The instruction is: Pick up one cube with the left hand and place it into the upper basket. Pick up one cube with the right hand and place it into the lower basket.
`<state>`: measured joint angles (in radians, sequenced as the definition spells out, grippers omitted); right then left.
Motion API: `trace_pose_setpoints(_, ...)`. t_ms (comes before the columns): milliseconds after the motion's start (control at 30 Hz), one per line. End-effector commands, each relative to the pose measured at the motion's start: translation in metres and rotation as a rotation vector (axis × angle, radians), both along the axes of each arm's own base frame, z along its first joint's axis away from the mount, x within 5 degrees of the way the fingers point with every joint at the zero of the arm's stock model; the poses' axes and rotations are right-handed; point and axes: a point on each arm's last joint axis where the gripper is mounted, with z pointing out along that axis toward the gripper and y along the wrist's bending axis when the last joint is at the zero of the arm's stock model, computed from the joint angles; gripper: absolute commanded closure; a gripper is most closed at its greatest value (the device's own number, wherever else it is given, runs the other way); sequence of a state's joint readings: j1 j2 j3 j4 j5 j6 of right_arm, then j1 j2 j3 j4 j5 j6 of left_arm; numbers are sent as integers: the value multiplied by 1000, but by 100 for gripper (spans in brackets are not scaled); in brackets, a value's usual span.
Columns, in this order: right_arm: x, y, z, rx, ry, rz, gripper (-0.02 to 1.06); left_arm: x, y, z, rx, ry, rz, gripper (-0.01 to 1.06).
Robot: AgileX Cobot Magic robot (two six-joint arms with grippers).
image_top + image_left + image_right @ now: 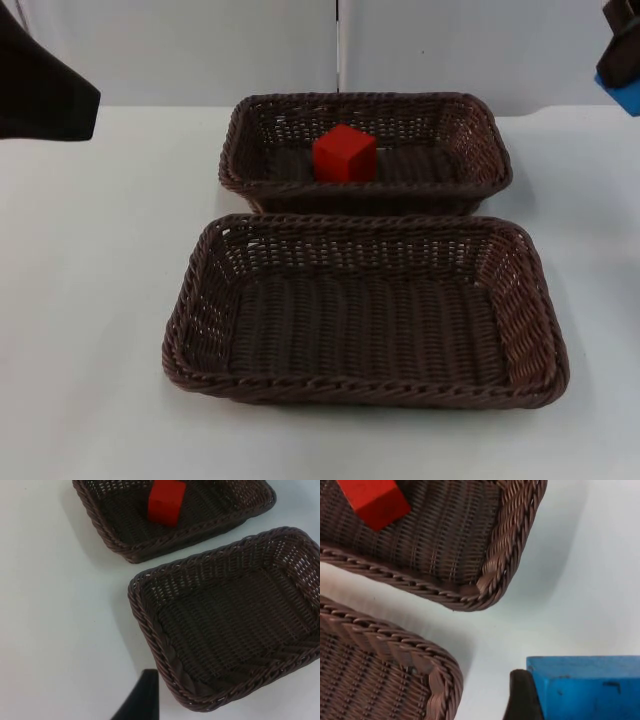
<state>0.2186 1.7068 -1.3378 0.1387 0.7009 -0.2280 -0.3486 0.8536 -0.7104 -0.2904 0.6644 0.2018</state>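
A red cube point(345, 153) is seen inside the upper basket point(470, 125), on its floor, a little left of the middle and well away from the right wall. It has a bright, plain face and sharp corners. A blue cube point(628, 95) is held in the air by the right pincer point(622, 62), off to the right of the upper basket and above the white counter point(90, 300). In the right wrist view the blue cube point(590, 687) is seen pressed against a black finger point(522, 700), so the pincer is clamped on it.

The lower basket point(200, 290) has nothing in it. It is set just in front of the upper basket, with a thin strip of counter between the two rims. Both baskets are dark brown and woven, with thick braided rims.

The left pincer point(142, 700) is held above bare counter, left of the lower basket. Its fingers are apart. Wide bare counter is seen on both sides of the baskets.
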Motion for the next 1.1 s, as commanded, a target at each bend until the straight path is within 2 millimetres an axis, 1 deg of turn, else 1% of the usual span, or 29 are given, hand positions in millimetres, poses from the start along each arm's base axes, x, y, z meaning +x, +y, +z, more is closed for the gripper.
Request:
trace_pose_setpoints(0,-3,1,7,2,-8,10,105,0,0,1,-16,-9,8,11)
trace_pose_setpoints(100,-4,1,6,0,3,11,105,0,0,1,-16,-9,8,11)
trace_pose_setpoints(233,-9,13,5,-14,19,55,105,0,0,1,-17,-12,9,11)
trace_pose_setpoints(267,-9,13,5,-14,19,55,105,0,0,1,-17,-12,9,11)
trace_pose_setpoints(433,-18,40,5,-15,19,133,105,0,0,1,-17,-12,9,11)
trace_pose_setpoints(467,-18,40,5,-15,19,133,105,0,0,1,-17,-12,9,11)
trace_pose_setpoints(600,-30,68,5,-18,26,217,105,0,0,1,-17,-12,9,11)
trace_pose_setpoints(633,-30,68,5,-18,26,217,105,0,0,1,-17,-12,9,11)
trace_pose_setpoints(767,-46,96,4,-24,39,304,105,0,0,1,-17,-12,9,11)
trace_pose_setpoints(800,-46,96,4,-24,39,304,105,0,0,1,-17,-12,9,11)
trace_pose_setpoints(833,-52,106,4,-24,38,336,105,0,0,1,-19,-11,9,11)
trace_pose_setpoints(933,-64,123,4,-26,38,393,105,0,0,1,-19,-11,9,11)
trace_pose_setpoints(967,-64,123,4,-26,38,393,105,0,0,1,-19,-11,9,11)
trace_pose_setpoints(1067,-74,138,4,-26,35,442,105,0,0,1,-19,-11,9,11)
